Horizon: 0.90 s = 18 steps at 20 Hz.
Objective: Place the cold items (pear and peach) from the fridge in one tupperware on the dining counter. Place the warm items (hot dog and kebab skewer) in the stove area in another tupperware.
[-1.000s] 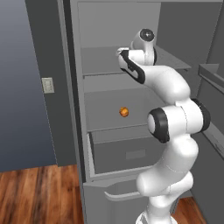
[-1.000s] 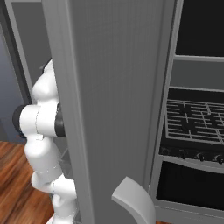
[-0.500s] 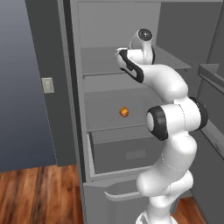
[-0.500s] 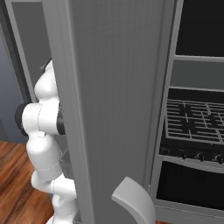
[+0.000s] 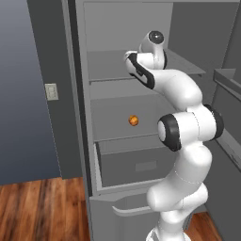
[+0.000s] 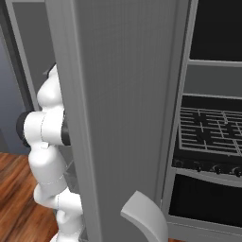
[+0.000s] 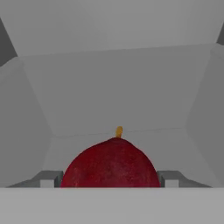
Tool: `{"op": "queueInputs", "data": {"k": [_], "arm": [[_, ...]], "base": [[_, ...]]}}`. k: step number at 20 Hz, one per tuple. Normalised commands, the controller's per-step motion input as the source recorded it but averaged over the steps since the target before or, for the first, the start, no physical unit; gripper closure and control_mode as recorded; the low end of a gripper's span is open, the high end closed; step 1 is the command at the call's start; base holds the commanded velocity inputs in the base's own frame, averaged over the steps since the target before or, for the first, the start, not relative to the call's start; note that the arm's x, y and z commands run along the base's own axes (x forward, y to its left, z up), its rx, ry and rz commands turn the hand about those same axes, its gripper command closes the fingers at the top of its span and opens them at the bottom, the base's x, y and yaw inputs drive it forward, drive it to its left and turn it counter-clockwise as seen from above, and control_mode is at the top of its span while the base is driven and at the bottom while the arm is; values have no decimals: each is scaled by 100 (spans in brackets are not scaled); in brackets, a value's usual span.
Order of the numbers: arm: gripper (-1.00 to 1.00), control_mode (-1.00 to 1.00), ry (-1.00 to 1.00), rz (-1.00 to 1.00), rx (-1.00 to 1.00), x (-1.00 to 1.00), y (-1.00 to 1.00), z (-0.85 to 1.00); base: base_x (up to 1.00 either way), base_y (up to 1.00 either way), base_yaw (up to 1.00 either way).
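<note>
In the hand view a dark red pear with a small yellow stem lies on the grey fridge shelf. My gripper has one fingertip against each side of it. In the left base view the hand reaches onto the upper shelf of the open fridge. A small orange peach sits one shelf lower, below the hand. The hot dog, kebab skewer and tupperware are out of view.
The fridge's open door stands close on my right, between the arm and the stove. A drawer juts out below the peach. The fridge walls close in around the hand.
The arm stays reached into the upper shelf in almost the same pose. The peach has not moved.
</note>
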Motion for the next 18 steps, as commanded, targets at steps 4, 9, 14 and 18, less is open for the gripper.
{"op": "queueInputs", "data": {"k": [4, 9, 14, 18], "arm": [[100, -100, -25, -3, -1, -38, 5, 0], [100, -100, -38, -6, -1, -99, 0, 3], [100, -100, -21, -3, -3, -100, -6, 39], [100, -100, 10, -4, -1, -100, 0, 40]], "base": [[0, 0, 0], [0, 0, 0], [0, 0, 0], [0, 0, 0]]}}
